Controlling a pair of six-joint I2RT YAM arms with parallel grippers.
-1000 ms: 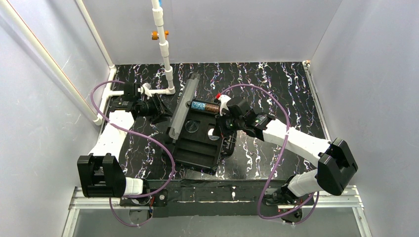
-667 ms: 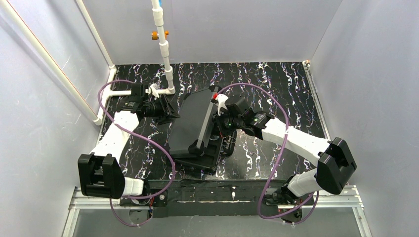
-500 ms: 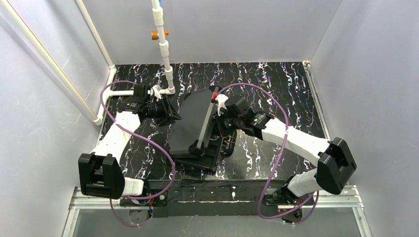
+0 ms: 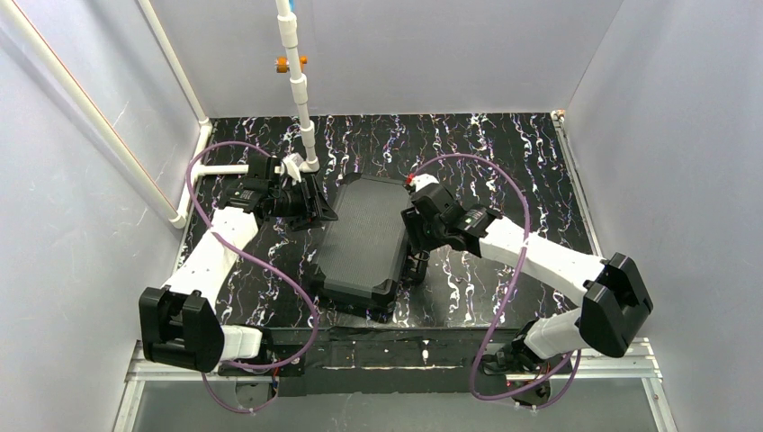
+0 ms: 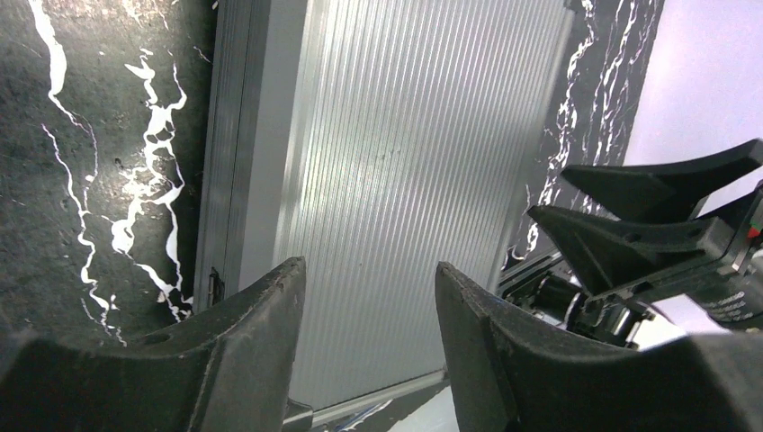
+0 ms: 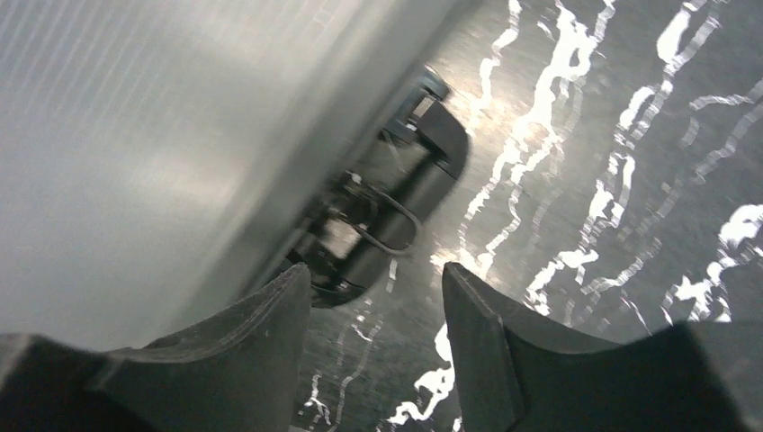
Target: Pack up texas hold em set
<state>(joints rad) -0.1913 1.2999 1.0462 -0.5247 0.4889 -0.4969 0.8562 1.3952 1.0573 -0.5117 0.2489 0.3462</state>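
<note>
The texas hold em set's black case (image 4: 360,238) lies shut in the middle of the table, its ribbed lid (image 5: 405,153) flat on top; the contents are hidden inside. My left gripper (image 4: 317,211) hovers at the case's back left edge. In the left wrist view it (image 5: 369,279) stands open over the lid with nothing between its fingers. My right gripper (image 4: 414,241) sits at the case's right edge. In the right wrist view it (image 6: 376,279) is open and empty above the table, beside the lid (image 6: 135,135) and a black latch (image 6: 396,211).
A white pipe (image 4: 301,90) stands upright just behind the case, and its horizontal branch (image 4: 220,169) runs along the table behind my left arm. Purple cables loop over both arms. Grey walls close in the marbled black table (image 4: 504,153) on three sides.
The lid stood upright with the chips showing; it has swung down flat and shut the case. My right gripper has opened and shifted right. My left gripper followed the lid rightward and opened wider.
</note>
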